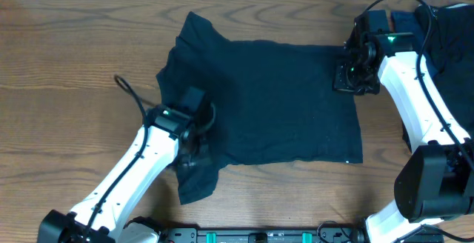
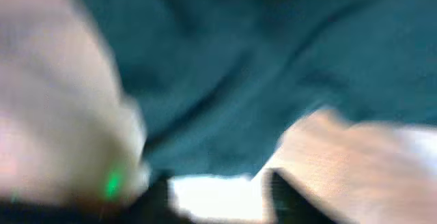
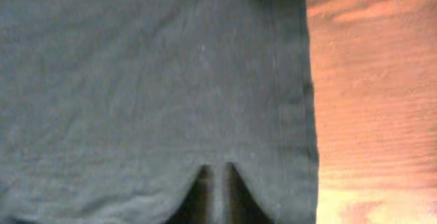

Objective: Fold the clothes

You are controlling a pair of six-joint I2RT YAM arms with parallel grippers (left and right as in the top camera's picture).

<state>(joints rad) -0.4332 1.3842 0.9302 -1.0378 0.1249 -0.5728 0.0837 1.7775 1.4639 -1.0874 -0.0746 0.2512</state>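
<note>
Over at the left, the left arm reaches in from the near edge of the wooden desk, and the left tool moves above the T-shirt at its left side, where the cloth is bunched between the two sleeves. One sleeve points toward the far edge, and the other lies rumpled beside the arm, toward the near edge. The left wrist view is badly blurred, showing only dark teal-blue fabric close under the camera and a patch of desk, so I cannot tell whether this tool is open or closed. Across the middle, the very dark navy shirt lies spread mostly flat, its body running rightward to a straight edge. At that right edge, near the far corner, the right tool is raised above the desk, closed, and in its wrist view the fingers meet with the fabric's edge pinched at their tips. Farther right, behind the right arm, a second dark garment lies heaped, apart from the shirt.
</note>
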